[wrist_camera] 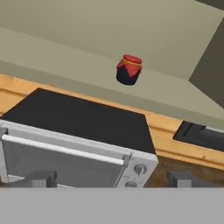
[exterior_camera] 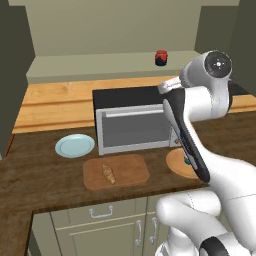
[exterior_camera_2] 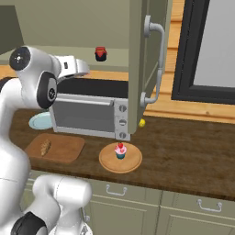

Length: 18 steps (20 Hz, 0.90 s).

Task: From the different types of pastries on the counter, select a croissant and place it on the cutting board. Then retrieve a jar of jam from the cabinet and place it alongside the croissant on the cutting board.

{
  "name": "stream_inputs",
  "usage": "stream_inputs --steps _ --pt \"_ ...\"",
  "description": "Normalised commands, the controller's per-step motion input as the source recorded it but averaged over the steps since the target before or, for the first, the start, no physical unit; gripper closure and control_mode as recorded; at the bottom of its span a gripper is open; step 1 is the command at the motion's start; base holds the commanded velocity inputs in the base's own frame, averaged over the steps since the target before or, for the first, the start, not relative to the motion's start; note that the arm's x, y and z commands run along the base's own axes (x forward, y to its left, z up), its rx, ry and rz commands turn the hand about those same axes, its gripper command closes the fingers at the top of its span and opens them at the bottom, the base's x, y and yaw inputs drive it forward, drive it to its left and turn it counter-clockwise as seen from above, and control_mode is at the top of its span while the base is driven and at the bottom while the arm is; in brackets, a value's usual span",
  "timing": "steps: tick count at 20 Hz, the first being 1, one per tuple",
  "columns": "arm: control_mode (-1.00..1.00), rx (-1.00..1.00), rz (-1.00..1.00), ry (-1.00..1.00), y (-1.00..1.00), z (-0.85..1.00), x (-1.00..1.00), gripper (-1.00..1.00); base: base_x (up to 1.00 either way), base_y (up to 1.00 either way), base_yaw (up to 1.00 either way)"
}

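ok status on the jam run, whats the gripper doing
Gripper open, empty, above toaster oven. Jam jar upright on cabinet shelf, untouched. Croissant on cutting board. Path clear.

Dark, grained wood tabletop (exterior_camera: pixel 45 175); paler smooth wood cutting board (exterior_camera: pixel 132 172). Brushed-metal toaster oven (exterior_camera: pixel 132 127) with matt black top. Glossy dark jam jar (wrist_camera: pixel 128 70) on a matt olive shelf (wrist_camera: pixel 65 57).

Arm raised, elbow high – claw (wrist_camera: pixel 112 178) level, facing forward, fingers (wrist_camera: pixel 40 178) spread, holding nothing.

A red-lidded jam jar (wrist_camera: pixel 129 69) stands upright on the cabinet shelf (wrist_camera: pixel 65 52) beyond the toaster oven (wrist_camera: pixel 78 135).
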Motion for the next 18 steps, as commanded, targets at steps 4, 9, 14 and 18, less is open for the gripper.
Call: stream_inputs --steps 4,9,14,18 --pt "-1.0 0.5 0.0 0.08 -0.33 0.18 0.51 -1.0 0.0 0.0 0.0" --pt "-1.0 0.18 0.0 0.03 -0.14 0.17 0.16 -1.0 0.0 0.0 0.0" --pt "-1.0 -0.03 -0.03 0.01 0.0 0.11 0.5 -1.0 0.0 0.0 0.0" --pt "-1.0 -0.12 -0.14 0.0 0.0 0.07 0.52 -1.0 0.0 0.0 0.0"
